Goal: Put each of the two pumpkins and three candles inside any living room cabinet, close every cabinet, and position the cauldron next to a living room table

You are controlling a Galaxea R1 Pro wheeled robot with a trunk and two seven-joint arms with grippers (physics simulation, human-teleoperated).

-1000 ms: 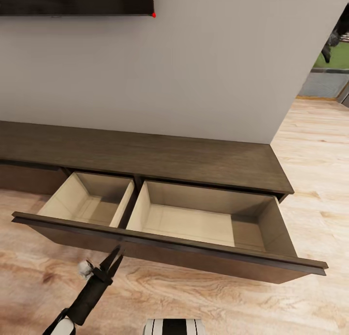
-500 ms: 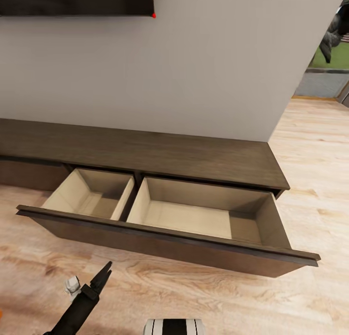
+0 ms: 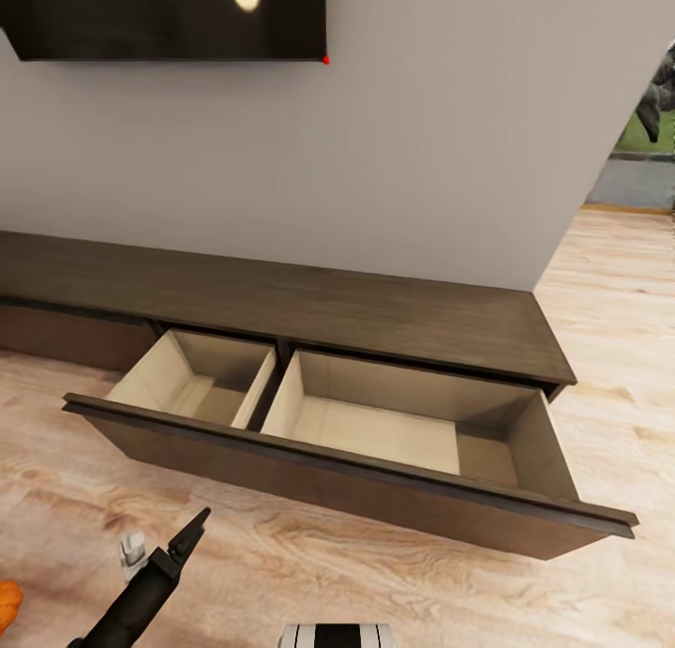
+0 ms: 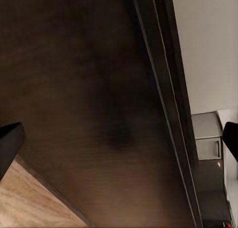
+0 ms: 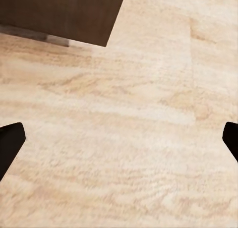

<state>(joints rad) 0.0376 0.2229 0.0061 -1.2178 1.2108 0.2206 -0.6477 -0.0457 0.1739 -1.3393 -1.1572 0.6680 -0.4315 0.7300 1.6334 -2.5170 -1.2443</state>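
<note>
A pale wood floor [image 3: 375,582] is running along a grey wall under a dark screen [image 3: 169,15]. The long cabinet [image 3: 281,301] is standing with its wide drawer [image 3: 356,460] pulled out and empty, likely waiting for pumpkins and candles. The left end effector [image 3: 192,526], released, is hovering just off the drawer front. One pumpkin [image 3: 7,603] is peeking in at the floor's edge. The right end effector [image 5: 119,134] is hanging released above bare floor.
</note>
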